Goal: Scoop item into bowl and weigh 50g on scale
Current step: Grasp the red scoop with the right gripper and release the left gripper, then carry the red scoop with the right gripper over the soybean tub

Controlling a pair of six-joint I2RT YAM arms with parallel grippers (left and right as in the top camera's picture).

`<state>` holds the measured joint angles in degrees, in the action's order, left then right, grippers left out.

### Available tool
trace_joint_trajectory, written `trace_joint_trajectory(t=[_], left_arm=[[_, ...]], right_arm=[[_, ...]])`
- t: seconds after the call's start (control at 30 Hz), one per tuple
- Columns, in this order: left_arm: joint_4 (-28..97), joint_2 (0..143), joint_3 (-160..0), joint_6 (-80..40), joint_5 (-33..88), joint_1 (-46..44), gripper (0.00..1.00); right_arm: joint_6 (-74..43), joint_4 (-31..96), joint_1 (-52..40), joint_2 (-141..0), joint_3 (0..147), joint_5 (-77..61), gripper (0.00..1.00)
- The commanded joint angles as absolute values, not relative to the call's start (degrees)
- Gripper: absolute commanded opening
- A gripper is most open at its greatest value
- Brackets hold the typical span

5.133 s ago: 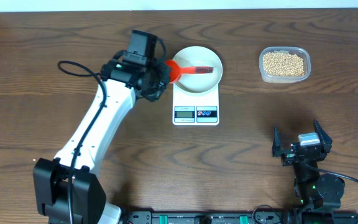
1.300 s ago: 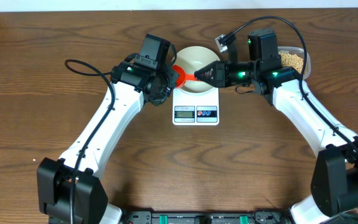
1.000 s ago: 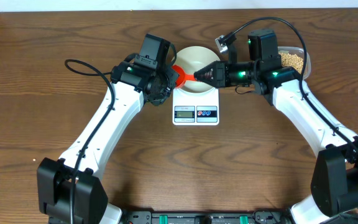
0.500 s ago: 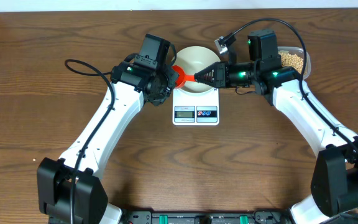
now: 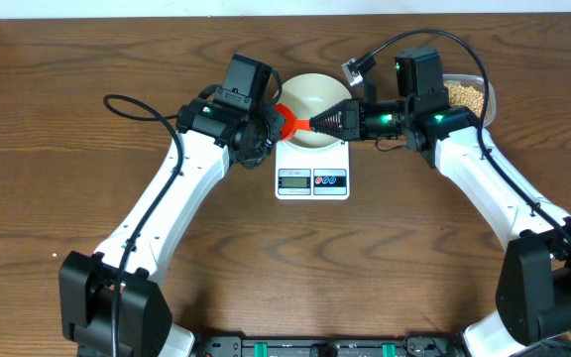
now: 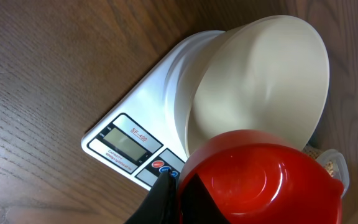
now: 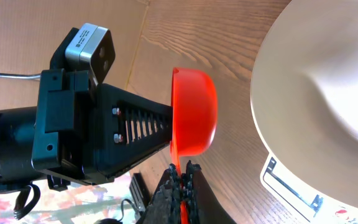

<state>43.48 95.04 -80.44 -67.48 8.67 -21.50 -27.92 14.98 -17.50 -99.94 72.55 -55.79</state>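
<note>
**Overhead view.** Your left gripper (image 5: 270,122) was closed on the round cup of a glossy red plastic scoop (image 5: 285,118), just left of centre in the upper half of the frame. Your right gripper (image 5: 319,121), reaching in from the right, was clamped on the scoop's thin handle, so both arms held the one tool at the lower-left rim of the bowl (image 5: 315,94). The bowl, round, smooth and plain white, sat on the scale (image 5: 312,165). The scale was a flat white plastic rectangle whose grey display (image 5: 294,180) and three round buttons (image 5: 329,180), one red and two blue, faced the lower edge of the frame. The beans (image 5: 466,96), small, round and tan-yellow, lay in a clear plastic tub (image 5: 489,99) with rounded corners at upper right. The tub was partly hidden behind your right arm and stood apart from the bowl. All rested on a dark brown table (image 5: 48,198) with a pronounced wood grain.

**Left wrist view.** The scoop's cup filled the lower right, domed and shiny. The bowl's smooth outer wall rose behind it on the scale.

**Right wrist view.** The handle ran as a thin red strip between your right gripper's ribbed black fingers (image 7: 197,193) at bottom centre. The cup stood on edge against the left gripper's slotted black finger.
</note>
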Motion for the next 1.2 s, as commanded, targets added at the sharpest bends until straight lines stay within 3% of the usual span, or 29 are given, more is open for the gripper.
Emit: trace_joint_trajectory(t=[0.0,0.27,0.4,0.6,0.7,0.83,1.07,1.17], left_arm=[[43.68,95.15,-80.71,-67.11,8.56,-21.63,0.07],[43.68,95.15,-80.71,-67.11,8.56,-21.63,0.08],[43.68,95.15,-80.71,-67.11,8.56,-21.63,0.29],[43.68,95.15,-80.71,-67.13,8.54,-21.63,0.52],[43.68,95.15,-80.71,-67.11,8.56,-21.63,0.57],[43.62,95.13,-80.71,-64.75,8.91,-21.63,0.57],[38.89,95.04,-80.71,-43.64,13.56,-21.63,0.56],[39.33,95.04,-80.71,-36.05,13.54,-21.71,0.22]], right_arm=[[-27.86,15.07,-17.87,-99.72,72.4,-56.1,0.01],[-27.86,15.25,-17.82,-99.72,72.4,-56.07,0.01],[-27.86,15.27,-17.3,-99.72,72.4,-56.1,0.01],[-28.58,15.25,-15.33,-99.72,72.4,-56.12,0.01],[-28.69,15.2,-13.1,-99.66,72.4,-56.12,0.01],[-28.45,15.03,-7.64,-99.15,72.42,-56.55,0.01],[-22.9,18.87,3.16,-92.42,72.42,-59.02,0.01],[-19.94,21.85,7.03,-88.44,72.42,-58.08,0.01]])
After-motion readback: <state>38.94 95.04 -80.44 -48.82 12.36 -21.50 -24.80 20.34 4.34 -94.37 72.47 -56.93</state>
